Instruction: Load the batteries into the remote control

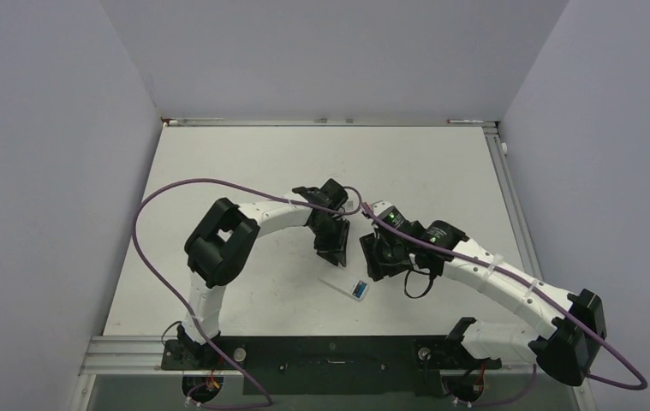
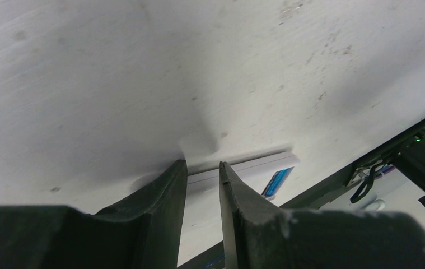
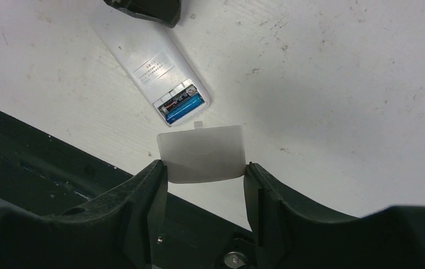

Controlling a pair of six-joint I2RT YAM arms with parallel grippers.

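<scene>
arms: left arm and right arm are both white tubes with chunky black joint blocks, pretty boxy at the elbows
cables: a purple cable loops off each arm, plus a thin black wire by the right wrist
bases: black mounts, nothing fancy
left gripper: matte black wedge fingers with dusty white scuffs
right gripper: same black fingers, couple of small silver screws on the black bar behind them
lights: tiny green light on the right wrist housing

Matt white plastic remote control, scuffed table
</scene>
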